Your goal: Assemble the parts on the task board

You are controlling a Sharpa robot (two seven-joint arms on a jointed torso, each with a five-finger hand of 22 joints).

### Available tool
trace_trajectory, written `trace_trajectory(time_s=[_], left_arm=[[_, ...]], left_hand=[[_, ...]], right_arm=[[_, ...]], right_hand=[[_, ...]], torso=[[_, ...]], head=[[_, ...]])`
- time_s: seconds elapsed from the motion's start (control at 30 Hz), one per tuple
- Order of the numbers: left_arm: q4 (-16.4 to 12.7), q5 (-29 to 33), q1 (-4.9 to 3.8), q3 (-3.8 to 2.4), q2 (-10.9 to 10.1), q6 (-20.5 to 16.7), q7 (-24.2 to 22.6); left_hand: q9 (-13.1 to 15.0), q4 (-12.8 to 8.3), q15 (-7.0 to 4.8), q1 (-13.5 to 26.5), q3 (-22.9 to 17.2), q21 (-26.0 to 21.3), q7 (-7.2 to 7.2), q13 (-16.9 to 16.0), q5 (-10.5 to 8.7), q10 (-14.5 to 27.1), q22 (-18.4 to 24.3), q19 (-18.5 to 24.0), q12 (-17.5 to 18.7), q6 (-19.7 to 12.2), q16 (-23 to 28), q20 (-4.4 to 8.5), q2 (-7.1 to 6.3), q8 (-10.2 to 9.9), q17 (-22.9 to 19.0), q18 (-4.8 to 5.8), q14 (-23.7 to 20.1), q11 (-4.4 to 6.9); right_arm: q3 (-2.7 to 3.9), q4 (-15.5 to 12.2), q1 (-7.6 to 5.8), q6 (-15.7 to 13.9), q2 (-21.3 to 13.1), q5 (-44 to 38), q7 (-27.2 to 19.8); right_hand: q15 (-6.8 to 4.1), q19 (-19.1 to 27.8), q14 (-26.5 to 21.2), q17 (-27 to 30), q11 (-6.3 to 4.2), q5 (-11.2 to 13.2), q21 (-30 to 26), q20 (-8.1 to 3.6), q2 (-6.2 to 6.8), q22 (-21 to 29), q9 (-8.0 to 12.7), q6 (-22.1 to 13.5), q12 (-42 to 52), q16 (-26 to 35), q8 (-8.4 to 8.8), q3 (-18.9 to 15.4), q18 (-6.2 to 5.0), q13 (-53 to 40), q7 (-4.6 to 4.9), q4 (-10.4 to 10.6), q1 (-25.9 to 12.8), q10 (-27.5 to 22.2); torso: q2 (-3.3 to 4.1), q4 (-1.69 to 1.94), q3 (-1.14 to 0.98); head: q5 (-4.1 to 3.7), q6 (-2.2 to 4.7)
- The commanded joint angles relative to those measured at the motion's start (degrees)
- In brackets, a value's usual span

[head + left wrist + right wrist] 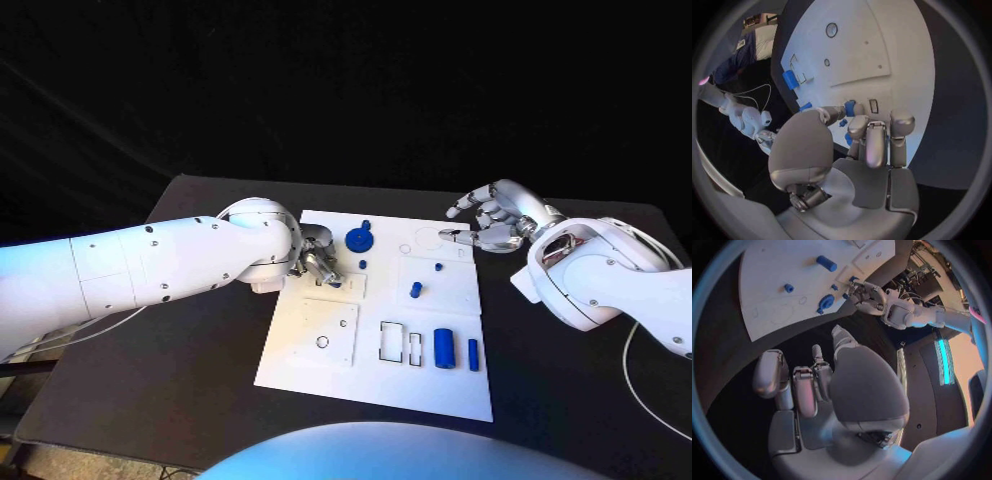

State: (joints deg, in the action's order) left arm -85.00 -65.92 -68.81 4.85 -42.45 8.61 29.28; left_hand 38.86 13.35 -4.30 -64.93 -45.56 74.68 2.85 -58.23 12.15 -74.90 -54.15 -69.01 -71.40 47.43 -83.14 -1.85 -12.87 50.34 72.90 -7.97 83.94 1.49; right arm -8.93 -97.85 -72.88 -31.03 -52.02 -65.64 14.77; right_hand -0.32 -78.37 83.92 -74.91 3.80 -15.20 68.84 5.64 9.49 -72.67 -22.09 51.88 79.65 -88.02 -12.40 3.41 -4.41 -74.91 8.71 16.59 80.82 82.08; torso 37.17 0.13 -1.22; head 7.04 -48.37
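Left hand sits at the left edge of the task board, centre-left of the head frame. Its fingers are curled down above the board; in the left wrist view the fingertips sit right by a small blue part. Can't tell whether it's pinched or just touched.

My read: the step in hand is picking or seating that small piece. To do it well, keep the fingertips low and square to the board, confirm a real pinch before lifting, and don't drag the piece across the plate.

Moving right across the head frame: round blue part lies on the board up and to the right of the left hand, clear of the fingers. Small blue peg stands mid-board, apart from both hands. Blue cylinder and thin blue bar lie side by side lower right on the board, well apart from either hand.

Right hand hovers at the board's upper right corner, fingers loosely curled and apart, holding nothing. The right wrist view agrees: its palm is empty over the dark surface, off the board.
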Motion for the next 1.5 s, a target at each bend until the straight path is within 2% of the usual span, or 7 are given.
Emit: trace_trajectory(time_s=[0.03,0.3,0.67,0.83,1.5], left_arm=[[0.0,1.1,0.10,0.09,0.3,1.1,0.0],[0.4,1.5,0.09,0.09,0.7,1.5,0.0],[0.9,1.9,0.09,0.09,1.1,1.6,-0.1],[1.0,2.1,0.09,0.09,1.2,1.8,-0.1],[1.9,2.3,0.09,0.11,1.8,2.1,-0.1]], left_hand=[[0.2,-9.9,-0.50,0.7,-10.2,0.3,-0.25,-0.2,0.13,-0.5,-0.2,-0.3,-0.3,0.5,-0.2,0.07,0.19,0.2,0.1,0.88,2.2,0.09],[0.4,-9.2,-0.73,2.6,-9.3,0.4,-0.66,-0.4,-0.23,-1.1,-0.6,-0.6,-0.4,1.1,-0.2,0.28,0.55,0.0,0.1,0.99,2.2,0.39],[0.5,-8.5,-0.89,4.1,-7.9,0.3,-0.94,-0.5,-0.53,-1.3,-0.7,-0.7,-0.4,1.4,-0.2,0.43,0.50,-0.3,0.1,1.02,2.2,0.58],[0.6,-8.2,-0.95,4.8,-7.1,0.3,-1.05,-0.5,-0.65,-1.3,-0.7,-0.7,-0.4,1.5,-0.2,0.49,0.42,-0.5,0.1,1.03,2.2,0.67],[0.8,-3.6,-1.11,8.6,1.6,-0.1,-1.29,-1.0,-1.54,-1.2,-0.6,-1.0,-0.4,3.2,-0.2,0.69,0.57,-2.1,0.1,1.09,2.2,0.82]], right_arm=[[0.00,-0.1,0.03,-0.1,0.0,-0.7,0.0],[0.00,0.0,0.03,0.0,0.0,-0.7,0.0],[0.00,0.0,0.03,-0.1,0.1,-0.7,-0.1],[0.00,0.0,0.03,-0.1,0.0,-0.7,-0.1],[0.00,-0.1,0.03,-0.2,-0.1,-0.7,-0.1]], right_hand=[[0.04,0.4,4.3,-7.0,0.01,-0.2,-0.3,0.16,-0.07,0.1,0.0,-0.4,-0.2,0.3,-0.12,-0.3,-0.88,-4.3,-0.12,0.0,-0.4,-0.4],[0.03,0.4,4.3,-6.9,0.00,-0.2,-0.4,0.15,-0.06,0.1,0.0,-0.4,-0.3,0.3,-0.17,-0.3,-0.89,-4.2,-0.13,0.1,-0.4,-0.4],[0.03,0.4,4.3,-6.9,0.00,-0.2,-0.5,0.14,-0.08,0.1,0.0,-0.4,-0.3,0.3,-0.20,-0.3,-0.90,-4.2,-0.13,0.1,-0.5,-0.4],[0.03,0.4,4.3,-6.9,0.00,-0.2,-0.5,0.14,-0.08,0.1,0.0,-0.4,-0.3,0.3,-0.20,-0.3,-0.90,-4.2,-0.13,0.1,-0.5,-0.4],[0.01,0.5,4.2,-6.8,-0.01,-0.2,-0.7,0.12,-0.11,0.2,0.0,-0.5,-0.4,0.4,-0.34,-0.5,-0.93,-4.1,-0.14,0.2,-0.9,-0.4]], torso=[[-0.01,0.00,-0.03],[-0.01,-0.01,-0.01],[-0.02,0.02,-0.03],[-0.04,0.02,0.02],[-0.06,0.05,0.04]], head=[[-0.03,-0.06],[-0.09,-0.13],[-0.28,-0.20],[-0.36,-0.20],[-0.60,-0.29]])
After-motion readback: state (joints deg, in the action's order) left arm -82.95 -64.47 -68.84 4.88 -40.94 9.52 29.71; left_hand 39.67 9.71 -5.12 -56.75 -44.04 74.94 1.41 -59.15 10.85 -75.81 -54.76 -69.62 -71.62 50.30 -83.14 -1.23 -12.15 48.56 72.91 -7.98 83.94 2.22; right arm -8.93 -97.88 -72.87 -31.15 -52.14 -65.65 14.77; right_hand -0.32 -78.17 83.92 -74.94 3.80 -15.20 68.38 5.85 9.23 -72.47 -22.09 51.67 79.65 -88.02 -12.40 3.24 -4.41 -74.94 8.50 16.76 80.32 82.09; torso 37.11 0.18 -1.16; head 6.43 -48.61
